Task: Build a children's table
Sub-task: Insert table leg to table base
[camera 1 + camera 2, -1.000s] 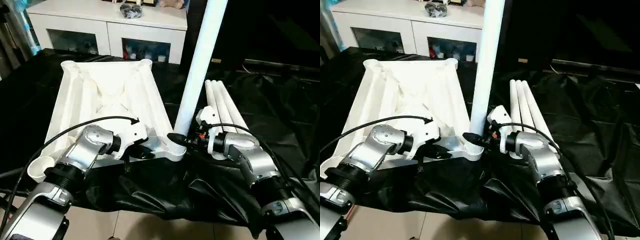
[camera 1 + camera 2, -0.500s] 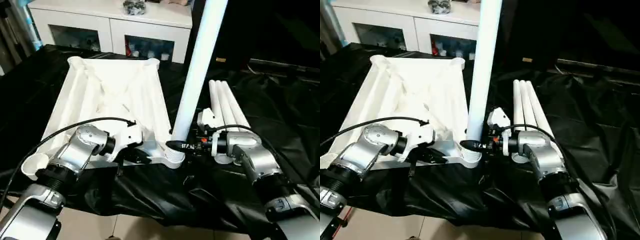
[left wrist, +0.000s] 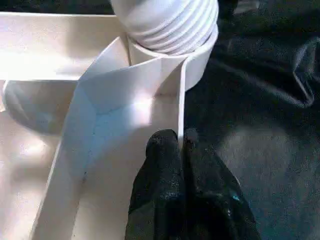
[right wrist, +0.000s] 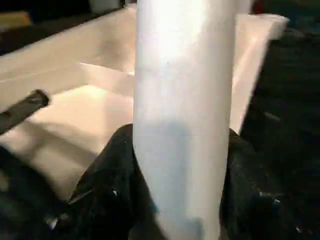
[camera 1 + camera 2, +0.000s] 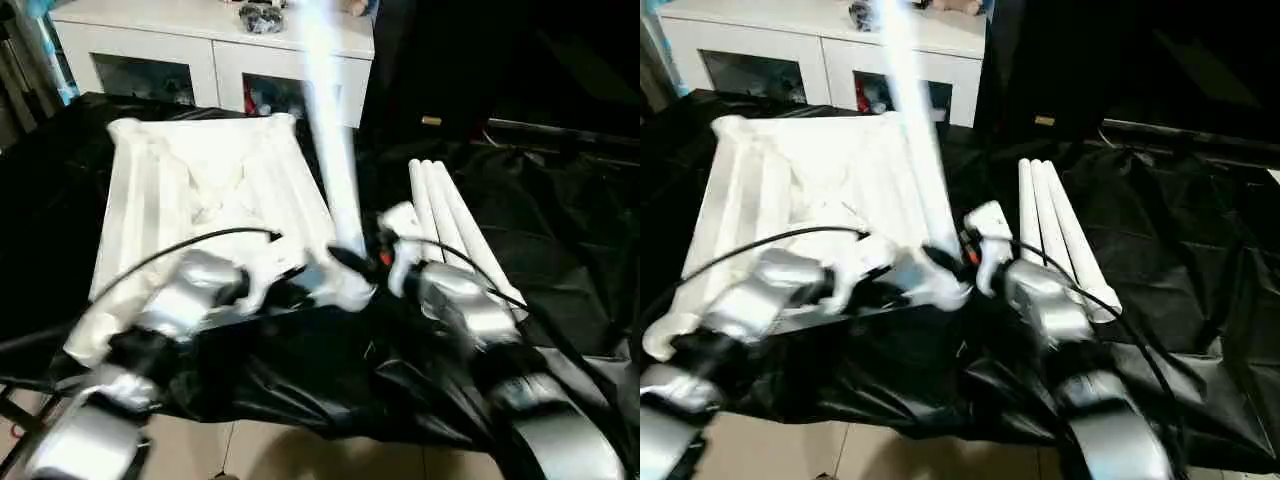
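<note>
The white tabletop (image 5: pixel 200 190) lies upside down on black cloth, ribbed side up. One white leg (image 5: pixel 335 160) stands in its near right corner socket (image 5: pixel 352 290) and leans toward the left. My right gripper (image 5: pixel 350 262) is shut on the leg just above the socket, and its black fingers (image 4: pixel 110 175) clasp both sides of the leg (image 4: pixel 185 100). My left gripper (image 3: pixel 180 142) is shut on the tabletop's thin rim wall (image 3: pixel 181 100), a short way from the socket (image 3: pixel 170 45), where the leg's ribbed end sits. Three more legs (image 5: pixel 445 215) lie side by side on the right.
A white cabinet (image 5: pixel 210 50) with glass doors stands behind the table. Black cloth (image 5: pixel 560 230) covers the work surface and hangs over its near edge. Light floor tiles (image 5: pixel 300 455) show below. A black cable (image 5: pixel 190 245) arcs over my left forearm.
The standing leg has swung from leaning right to leaning left, with my right gripper moving along on it. The view has also shifted and blurred. My left gripper keeps its grip on the rim.
</note>
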Motion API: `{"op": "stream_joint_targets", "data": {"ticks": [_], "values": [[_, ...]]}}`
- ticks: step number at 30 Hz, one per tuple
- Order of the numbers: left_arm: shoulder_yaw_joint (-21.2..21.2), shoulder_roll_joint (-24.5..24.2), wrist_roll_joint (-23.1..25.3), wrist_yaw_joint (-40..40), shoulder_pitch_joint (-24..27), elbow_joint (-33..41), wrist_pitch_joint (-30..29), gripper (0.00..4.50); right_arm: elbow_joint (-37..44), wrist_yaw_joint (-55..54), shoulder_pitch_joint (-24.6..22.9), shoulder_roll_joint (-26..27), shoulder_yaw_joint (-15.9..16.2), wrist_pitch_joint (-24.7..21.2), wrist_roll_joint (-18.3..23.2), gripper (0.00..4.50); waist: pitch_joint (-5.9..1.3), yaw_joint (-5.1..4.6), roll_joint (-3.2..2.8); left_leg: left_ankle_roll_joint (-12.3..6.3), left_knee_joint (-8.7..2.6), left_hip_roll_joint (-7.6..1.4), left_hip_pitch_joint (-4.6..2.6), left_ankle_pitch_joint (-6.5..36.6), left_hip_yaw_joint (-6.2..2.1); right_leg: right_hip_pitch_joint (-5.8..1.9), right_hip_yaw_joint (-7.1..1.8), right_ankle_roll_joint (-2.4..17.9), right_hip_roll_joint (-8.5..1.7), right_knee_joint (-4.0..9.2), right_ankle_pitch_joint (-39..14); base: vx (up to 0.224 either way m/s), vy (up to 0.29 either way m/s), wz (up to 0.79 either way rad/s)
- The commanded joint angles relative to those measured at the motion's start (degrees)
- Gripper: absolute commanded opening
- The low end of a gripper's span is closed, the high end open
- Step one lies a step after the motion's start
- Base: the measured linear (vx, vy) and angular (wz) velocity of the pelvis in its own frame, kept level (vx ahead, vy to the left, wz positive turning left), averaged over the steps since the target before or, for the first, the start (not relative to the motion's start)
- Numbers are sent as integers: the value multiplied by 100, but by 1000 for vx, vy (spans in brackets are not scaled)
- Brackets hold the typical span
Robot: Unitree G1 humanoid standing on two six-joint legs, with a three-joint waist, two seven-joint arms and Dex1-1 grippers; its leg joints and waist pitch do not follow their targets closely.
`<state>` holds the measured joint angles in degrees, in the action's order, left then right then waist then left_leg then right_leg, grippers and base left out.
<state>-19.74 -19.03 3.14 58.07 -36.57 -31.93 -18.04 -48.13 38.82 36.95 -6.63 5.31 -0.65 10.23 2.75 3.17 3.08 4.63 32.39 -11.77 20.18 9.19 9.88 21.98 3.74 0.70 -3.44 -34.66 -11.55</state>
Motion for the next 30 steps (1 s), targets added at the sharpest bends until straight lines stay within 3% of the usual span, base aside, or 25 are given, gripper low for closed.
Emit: {"op": "stream_joint_targets", "data": {"ticks": [1, 6, 10, 12, 13, 17, 20, 24, 26, 30], "values": [[310, 28, -110, -243, -339, 214, 37, 0, -564, -48, -346, 3, 170, -354, -273, 187, -235, -18, -95, 185, -408, -170, -121, 2672, -120, -29, -267, 692, -493, 658, -3113, 0, 0, 0], [332, 141, -66, -453, -382, 244, -180, 0, -717, -285, -256, 101, 140, -358, -288, 187, -239, -11, -100, 158, -426, -179, -96, 2558, -104, -47, -282, 789, -481, 618, -2784, 0, 0, 0], [167, 257, 290, -962, -279, 293, 326, 0, -673, -524, -34, 317, -522, -97, 314, 187, -247, -8, -111, 163, -414, -189, -124, 2590, -106, -27, -285, 769, -497, 642, -2857, 0, 0, 0], [154, 135, 285, -869, -178, 368, 438, 0, -589, -441, -36, 279, -629, -15, 380, 187, -274, 4, -139, 132, -433, -194, -51, 2306, -102, -87, -285, 844, -484, 585, -2402, 0, 0, 0], [140, 42, 277, -772, -102, 419, 541, 0, -475, -356, -43, 242, -706, -3, 461, 187, -293, -1, -121, 99, -430, -197, -21, 2085, -82, -115, -293, 933, -468, 536, -1998, 0, 0, 0], [142, -155, 186, -455, 107, 647, 583, 0, -155, -39, -6, 143, -925, -12, 737, 187, -369, 15, -143, -105, -352, -185, 57, 1167, -20, -187, -296, 1254, -437, 373, -590, 0, 0, 0], [158, -216, 121, -292, 180, 734, 658, 0, 92, 228, -16, 83, -998, -86, 850, 187, -372, 15, -146, -227, -313, -172, 65, 827, 3, -212, -286, 1430, -414, 297, 85, 0, 0, 0], [185, -306, -100, 63, 254, 909, 498, 45, 427, 431, -73, -8, -1028, -227, 984, 187, -365, 28, -156, -307, -303, -168, 52, 746, 12, -223, -290, 1478, -416, 281, 168, 0, 0, 0], [213, -375, -255, 286, 321, 1012, 497, 56, 589, 511, -121, -59, -1018, -285, 1018, 187, -363, 37, -168, -268, -304, -175, 28, 779, 21, -218, -289, 1526, -411, 283, 148, 0, 0, 0], [302, -560, -390, 468, 383, 1107, 656, 82, 975, 641, -245, -134, -1000, -462, 1129, 187, -338, 29, -182, -165, -320, -168, 20, 985, 20, -212, -291, 1420, -400, 314, -183, 0, 0, 0]]}}
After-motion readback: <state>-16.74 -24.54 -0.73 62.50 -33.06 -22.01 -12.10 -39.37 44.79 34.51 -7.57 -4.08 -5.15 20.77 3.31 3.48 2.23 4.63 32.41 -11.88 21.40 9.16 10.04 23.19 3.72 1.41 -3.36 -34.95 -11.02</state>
